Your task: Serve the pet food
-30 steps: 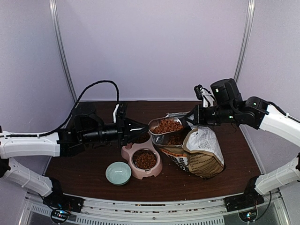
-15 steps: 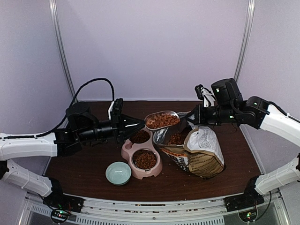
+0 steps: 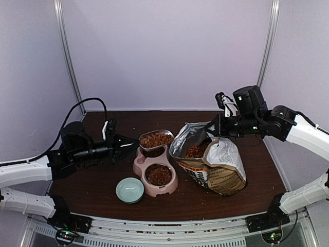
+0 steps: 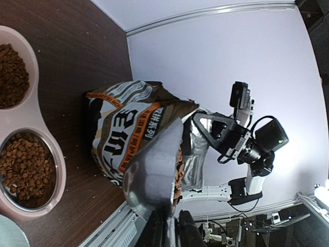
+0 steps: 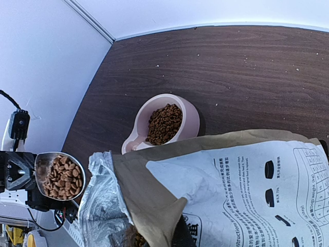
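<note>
A metal scoop [image 3: 156, 139] heaped with pet food [image 3: 156, 138] hangs level over the far compartment of the pink double bowl [image 3: 139, 166]. My left gripper [image 3: 132, 145] is shut on its handle. Both compartments hold kibble, the near one [image 3: 159, 175] in plain sight. From the left wrist I see the scoop's underside [image 4: 151, 172] and my fingers [image 4: 187, 229] pinching its handle. My right gripper [image 3: 209, 129] is shut on the rim of the open paper bag [image 3: 218, 164], holding its mouth up. The right wrist view shows the bag [image 5: 236, 180], the loaded scoop [image 5: 59, 175] and one filled pink compartment [image 5: 164, 122].
A small pale green bowl [image 3: 129, 189] stands in front of the pink bowl, near the table's front edge. The bag leans at centre right with kibble showing in its foil-lined mouth [image 3: 194, 151]. White walls close the back and sides of the brown table [image 3: 97, 180].
My left arm has drawn back to the left with the loaded scoop, from the bag's mouth to above the pink bowl's far compartment. The right arm and the bag have stayed put.
</note>
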Robot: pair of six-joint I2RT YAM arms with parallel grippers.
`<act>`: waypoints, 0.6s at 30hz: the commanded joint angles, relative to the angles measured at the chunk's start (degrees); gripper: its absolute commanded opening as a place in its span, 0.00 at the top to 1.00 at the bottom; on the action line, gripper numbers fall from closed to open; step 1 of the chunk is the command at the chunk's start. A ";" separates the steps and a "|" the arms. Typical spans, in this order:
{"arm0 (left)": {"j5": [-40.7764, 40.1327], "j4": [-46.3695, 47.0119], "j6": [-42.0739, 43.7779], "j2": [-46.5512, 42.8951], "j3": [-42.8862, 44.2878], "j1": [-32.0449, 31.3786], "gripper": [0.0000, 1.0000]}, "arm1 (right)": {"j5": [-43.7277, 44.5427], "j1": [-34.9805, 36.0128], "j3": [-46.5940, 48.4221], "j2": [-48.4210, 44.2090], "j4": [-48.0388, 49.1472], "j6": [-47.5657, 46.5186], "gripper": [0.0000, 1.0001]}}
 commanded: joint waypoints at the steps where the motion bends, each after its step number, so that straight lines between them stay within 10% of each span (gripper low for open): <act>1: 2.28 -0.72 1.56 -3.68 -3.40 1.88 1.00 | 2.70 -0.77 3.36 -1.87 3.06 -0.20 1.00; 18: 1.47 -15.30 4.55 -16.95 -14.63 7.37 1.00 | 2.79 -1.08 5.25 -0.62 1.94 -0.80 1.00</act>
